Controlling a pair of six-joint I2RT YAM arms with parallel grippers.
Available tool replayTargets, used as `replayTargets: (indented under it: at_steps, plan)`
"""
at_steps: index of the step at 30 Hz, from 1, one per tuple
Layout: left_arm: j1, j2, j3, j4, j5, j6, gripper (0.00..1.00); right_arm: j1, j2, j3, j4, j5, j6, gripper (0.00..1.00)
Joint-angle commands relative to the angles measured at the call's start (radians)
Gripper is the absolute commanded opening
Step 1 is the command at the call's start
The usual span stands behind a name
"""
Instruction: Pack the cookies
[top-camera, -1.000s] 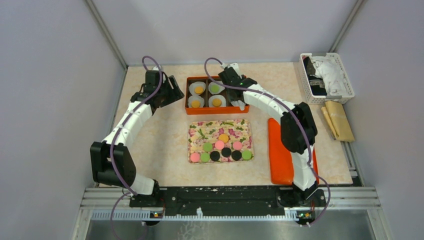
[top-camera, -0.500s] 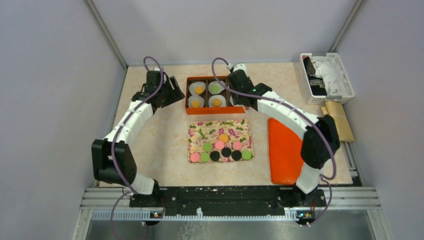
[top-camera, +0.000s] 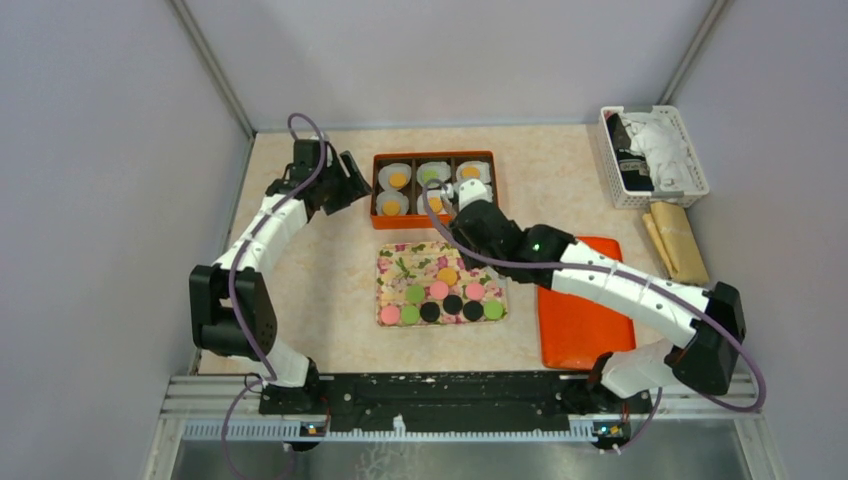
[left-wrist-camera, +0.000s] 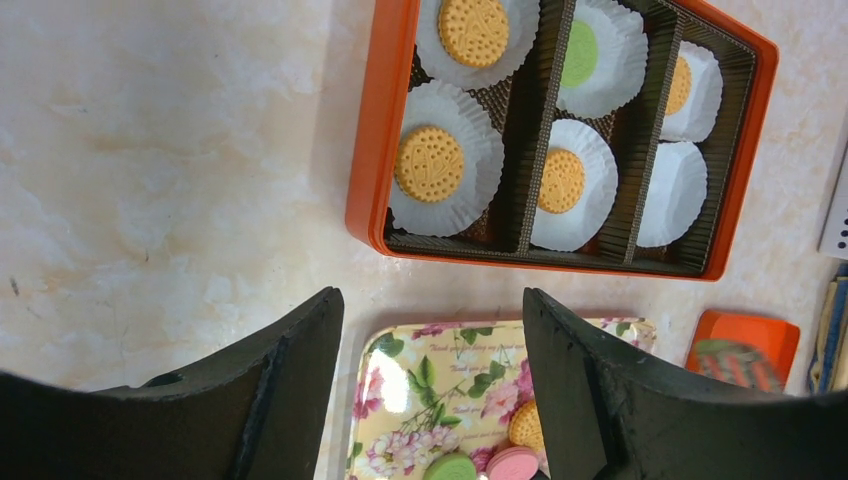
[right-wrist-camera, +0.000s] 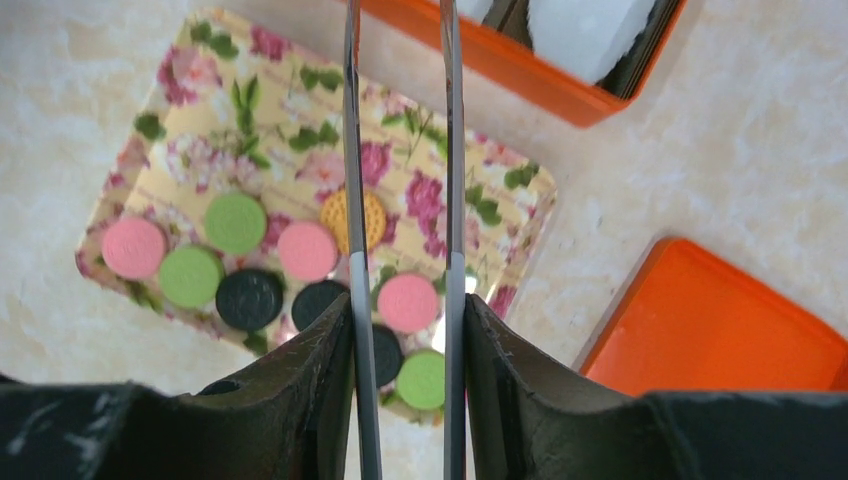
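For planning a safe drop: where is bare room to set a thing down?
Free: the table left of the floral tray, and between the orange box and the white basket; one paper cup sits empty. Crowded: the tray's near half, packed with cookies.

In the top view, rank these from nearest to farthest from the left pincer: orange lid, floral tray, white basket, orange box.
1. Orange box, just right of the left pincer.
2. Floral tray, centre.
3. Orange lid, right.
4. White basket, far-right corner.
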Motion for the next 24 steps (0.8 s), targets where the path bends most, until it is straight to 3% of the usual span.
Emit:
replayTargets:
  at_steps: [1,15,24]
  plan:
    - [0.011,0.007,0.043,0.029,0.056,-0.018,0.73,0.061,-0.057,-0.079,-0.038,-0.002,0.078,0.36]
    - [0.011,-0.023,0.002,0.034,0.089,-0.035,0.73,0.207,-0.191,-0.279,-0.219,-0.006,0.304,0.34]
    - [0.011,-0.034,-0.013,0.045,0.096,-0.037,0.72,0.227,-0.185,-0.324,-0.213,-0.046,0.313,0.37]
